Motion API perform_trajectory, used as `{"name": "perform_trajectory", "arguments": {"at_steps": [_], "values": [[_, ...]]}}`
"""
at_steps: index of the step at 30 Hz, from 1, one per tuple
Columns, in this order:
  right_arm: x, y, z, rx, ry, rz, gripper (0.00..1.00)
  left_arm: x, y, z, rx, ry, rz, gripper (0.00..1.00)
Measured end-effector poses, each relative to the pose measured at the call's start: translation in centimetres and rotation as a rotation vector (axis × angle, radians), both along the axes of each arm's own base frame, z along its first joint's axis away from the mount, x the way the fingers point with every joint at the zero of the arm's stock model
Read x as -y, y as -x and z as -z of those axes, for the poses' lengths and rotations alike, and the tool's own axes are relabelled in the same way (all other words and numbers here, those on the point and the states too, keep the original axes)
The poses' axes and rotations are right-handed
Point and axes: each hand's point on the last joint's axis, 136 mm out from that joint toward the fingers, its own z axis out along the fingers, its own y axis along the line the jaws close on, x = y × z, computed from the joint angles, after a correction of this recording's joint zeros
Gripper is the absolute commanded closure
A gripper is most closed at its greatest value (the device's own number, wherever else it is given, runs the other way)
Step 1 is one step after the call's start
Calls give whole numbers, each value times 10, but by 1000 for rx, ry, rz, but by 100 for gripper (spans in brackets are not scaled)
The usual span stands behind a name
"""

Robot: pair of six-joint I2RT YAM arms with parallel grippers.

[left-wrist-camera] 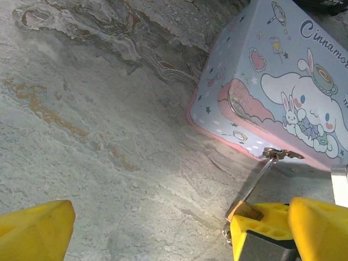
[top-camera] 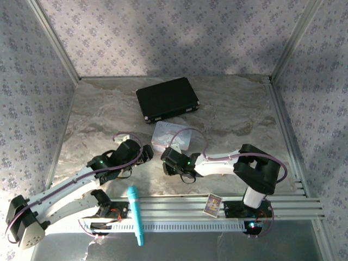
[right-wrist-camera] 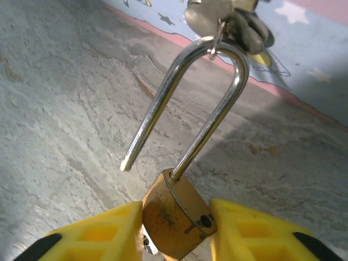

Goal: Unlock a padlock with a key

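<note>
The brass padlock (right-wrist-camera: 173, 215) sits between the yellow fingers of my right gripper (right-wrist-camera: 176, 220), which press on both sides of its body. Its silvery shackle (right-wrist-camera: 215, 111) is sprung open, one end free, and still hooked through the latch (right-wrist-camera: 228, 22) of the pastel tin (left-wrist-camera: 283, 81). A small silvery piece, apparently the key (right-wrist-camera: 145, 246), pokes out under the body. In the left wrist view the padlock (left-wrist-camera: 243, 209) and a right finger (left-wrist-camera: 261, 231) lie just inside my left gripper (left-wrist-camera: 176, 234), which is wide open and holds nothing.
The pastel tin (top-camera: 171, 136) lies mid-table just beyond both grippers. A black case (top-camera: 167, 99) lies further back. Near the arm bases lie a teal pen-like tool (top-camera: 136, 215) and a small card (top-camera: 212, 205). Patterned walls close in the table.
</note>
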Motion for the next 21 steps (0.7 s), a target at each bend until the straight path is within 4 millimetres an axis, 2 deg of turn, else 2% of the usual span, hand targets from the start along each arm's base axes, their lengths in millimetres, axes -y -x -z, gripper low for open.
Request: {"name": "perform_trajectory", "arguments": {"at_steps": [4,8,11,15,19,21], "values": [[-6,-2,-2,-7,-59,1,79,0,0,3,-7,-9,1,0],[-7,-2,-8,-10,-131,0,94,1,-1,4,-4,-38,26,0],[-2,0,-8,-32,-194,2,95,7,-7,-1,26,-110,113,0],[4,1,-6,-59,-279,0,98,23,-26,-30,118,-242,244,0],[11,2,-7,-60,-314,-13,99,50,-47,-63,219,-378,369,2],[21,3,-8,-68,-324,-6,100,69,-54,-70,255,-465,454,10]]}}
